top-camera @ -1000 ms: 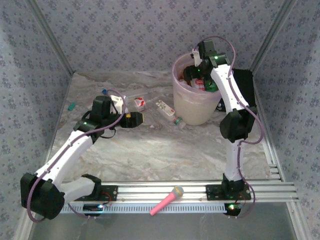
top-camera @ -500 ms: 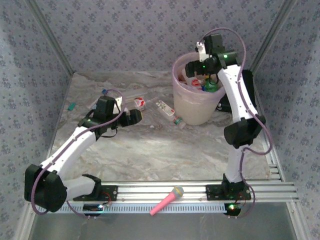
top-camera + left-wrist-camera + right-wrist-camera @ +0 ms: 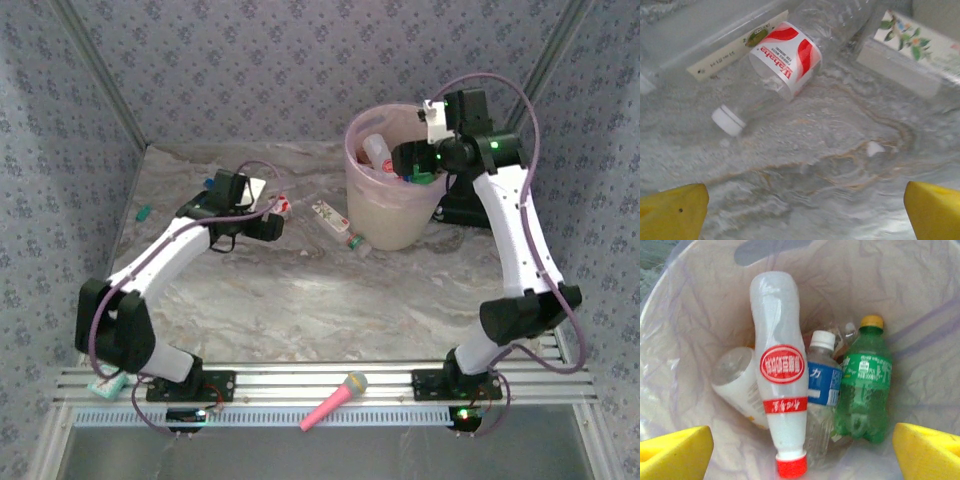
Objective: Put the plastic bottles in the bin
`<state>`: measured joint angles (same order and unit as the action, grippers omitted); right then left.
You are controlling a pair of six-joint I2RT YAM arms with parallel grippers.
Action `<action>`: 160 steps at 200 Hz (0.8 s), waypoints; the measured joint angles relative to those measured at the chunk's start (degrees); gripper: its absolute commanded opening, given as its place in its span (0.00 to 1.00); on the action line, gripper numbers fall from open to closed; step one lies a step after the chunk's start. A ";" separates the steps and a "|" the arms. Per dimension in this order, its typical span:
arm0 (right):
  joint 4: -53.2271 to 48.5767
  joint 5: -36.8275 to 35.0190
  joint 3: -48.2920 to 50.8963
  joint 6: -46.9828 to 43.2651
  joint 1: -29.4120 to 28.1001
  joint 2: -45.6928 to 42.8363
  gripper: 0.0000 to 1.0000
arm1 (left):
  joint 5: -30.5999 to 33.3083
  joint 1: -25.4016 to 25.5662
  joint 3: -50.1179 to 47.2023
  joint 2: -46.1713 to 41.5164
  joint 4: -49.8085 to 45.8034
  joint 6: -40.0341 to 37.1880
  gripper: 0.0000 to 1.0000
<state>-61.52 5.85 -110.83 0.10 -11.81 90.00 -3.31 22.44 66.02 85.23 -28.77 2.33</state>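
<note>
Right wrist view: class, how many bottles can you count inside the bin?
4: white red-capped bottle centre, blue-labelled bottle beside it, green bottle right, pale bottle left. More may be hidden underneath.

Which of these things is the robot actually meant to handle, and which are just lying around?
Job: bin; green bottle and white bottle inside it; clear bottle on the table.
Lying about: pink toy microphone; black box.

Our white left arm stretches forward, its yellow-tipped left gripper (image 3: 265, 227) spread wide. Our yellow-tipped right gripper (image 3: 801, 452) gapes too, pointing downward.
</note>
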 measured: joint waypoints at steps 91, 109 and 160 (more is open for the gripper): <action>4.74 3.48 16.90 2.99 1.84 -13.46 0.93 | 4.61 -6.14 14.10 20.02 -0.57 -13.31 1.00; 4.81 3.54 17.84 3.34 1.95 -13.46 0.93 | 4.44 -7.80 17.29 21.55 -0.55 -13.81 1.00; 4.85 3.63 18.08 3.54 2.05 -13.66 0.93 | 4.02 -16.74 27.30 27.06 -1.90 -11.76 1.00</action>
<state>-56.66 9.47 -92.75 3.64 -9.76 76.34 0.71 5.69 93.32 112.29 -30.68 -9.43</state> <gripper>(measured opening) 0.932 0.997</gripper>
